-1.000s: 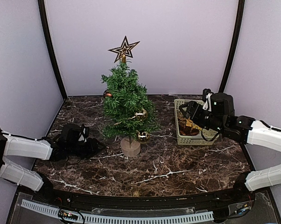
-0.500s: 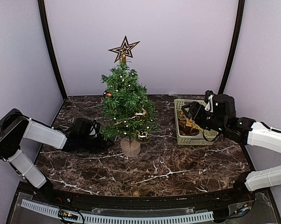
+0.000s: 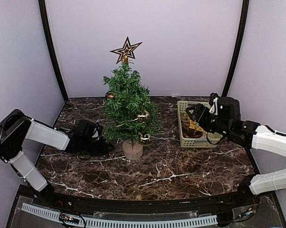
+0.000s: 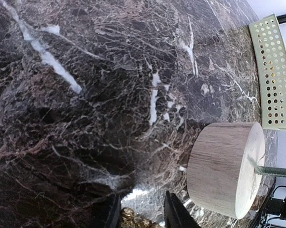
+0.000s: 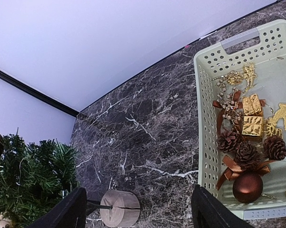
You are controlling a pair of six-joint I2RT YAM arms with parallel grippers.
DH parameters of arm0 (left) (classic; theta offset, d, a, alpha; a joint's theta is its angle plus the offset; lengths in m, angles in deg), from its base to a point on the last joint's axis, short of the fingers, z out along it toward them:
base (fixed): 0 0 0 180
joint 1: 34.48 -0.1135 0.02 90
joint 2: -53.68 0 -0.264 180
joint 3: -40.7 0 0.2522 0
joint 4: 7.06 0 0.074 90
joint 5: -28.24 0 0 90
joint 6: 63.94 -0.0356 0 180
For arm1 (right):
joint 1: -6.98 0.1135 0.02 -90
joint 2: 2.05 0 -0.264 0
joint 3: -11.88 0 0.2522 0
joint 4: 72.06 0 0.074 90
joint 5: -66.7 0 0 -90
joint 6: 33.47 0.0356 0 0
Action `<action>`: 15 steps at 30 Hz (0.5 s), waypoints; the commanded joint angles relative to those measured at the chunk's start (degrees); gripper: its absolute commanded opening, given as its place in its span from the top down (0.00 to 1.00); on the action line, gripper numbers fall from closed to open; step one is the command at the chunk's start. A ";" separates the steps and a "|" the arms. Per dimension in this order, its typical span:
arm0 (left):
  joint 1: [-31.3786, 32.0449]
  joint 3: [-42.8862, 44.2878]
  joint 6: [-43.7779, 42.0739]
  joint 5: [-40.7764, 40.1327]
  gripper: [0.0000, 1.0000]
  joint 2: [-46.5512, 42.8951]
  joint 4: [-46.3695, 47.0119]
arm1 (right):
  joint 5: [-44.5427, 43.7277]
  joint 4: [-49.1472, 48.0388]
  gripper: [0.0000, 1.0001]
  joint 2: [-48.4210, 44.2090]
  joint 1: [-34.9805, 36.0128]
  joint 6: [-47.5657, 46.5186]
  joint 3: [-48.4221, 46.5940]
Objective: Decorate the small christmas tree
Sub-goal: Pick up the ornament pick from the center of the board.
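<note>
The small christmas tree (image 3: 128,107) stands at mid-table on its round tan base (image 3: 132,149). It bears a gold star (image 3: 126,50), two gold baubles (image 3: 144,116) and a red bauble (image 3: 109,95). My left gripper (image 3: 104,143) lies low on the table just left of the base (image 4: 226,168). Its fingers (image 4: 175,214) are closing on a small gold glittery ornament (image 4: 136,221), mostly cut off by the frame edge. My right gripper (image 3: 193,114) is open and empty, hovering at the basket's left side. In the right wrist view the gripper (image 5: 138,216) points toward the base (image 5: 120,207).
A pale green perforated basket (image 3: 183,137) at the right holds pine cones (image 5: 247,153), gold gift boxes (image 5: 252,126), a brown bauble (image 5: 247,187) and gold trinkets. Lilac walls with black corner posts enclose the dark marble table (image 3: 171,171).
My left gripper has moved right, up to the tree's base. Small lit points on the tree half a second ago are gone. The right arm has barely moved.
</note>
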 commanded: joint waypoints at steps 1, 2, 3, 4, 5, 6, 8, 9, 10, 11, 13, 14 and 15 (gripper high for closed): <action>0.25 0.87 -0.83 -0.19 0.72 0.82 -3.65 | 0.14 -2.54 0.24 -1.59 -0.51 0.77 1.08; 0.29 0.88 -0.69 -0.91 0.75 0.46 -4.39 | 0.02 -2.45 0.24 -1.82 -0.51 0.77 1.13; 0.43 0.78 -0.60 -1.35 0.77 0.19 -4.77 | -0.07 -2.29 0.24 -2.02 -0.59 0.77 1.21; 0.47 0.54 -0.35 -2.07 0.79 -0.34 -5.38 | -0.23 -2.14 0.24 -2.28 -0.60 0.77 1.30; 0.50 0.32 -0.25 -2.46 0.80 -0.69 -5.57 | -0.40 -2.09 0.24 -2.48 -0.68 0.72 1.37; 0.50 -0.28 -0.11 -2.90 0.82 -1.35 -5.55 | -0.55 -2.08 0.24 -2.90 -0.80 0.76 1.47; 0.48 -1.15 0.18 -2.92 0.85 -2.06 -4.90 | -0.78 -2.01 0.24 -3.31 -0.86 0.74 1.64; 0.48 -1.45 0.28 -2.79 0.86 -2.30 -4.58 | -0.86 -1.95 0.24 -3.53 -0.94 0.69 1.73; 0.49 -1.89 0.64 -2.41 0.88 -2.81 -4.01 | -0.89 -1.91 0.24 -3.68 -1.00 0.66 1.82; 0.50 -2.08 0.82 -2.32 0.89 -3.49 -3.92 | -0.90 -1.79 0.24 -3.89 -1.06 0.67 1.88; 0.51 -2.79 1.13 -2.32 0.90 -5.23 -3.92 | -0.96 -1.57 0.24 -4.20 -1.11 0.68 1.99; 0.48 -3.39 1.27 -2.78 0.91 -6.17 -4.24 | -1.04 -1.44 0.24 -4.45 -1.15 0.68 2.00; 0.50 -3.71 1.31 -3.03 0.91 -8.57 -4.43 | -1.12 -1.32 0.24 -4.70 -1.13 0.64 2.01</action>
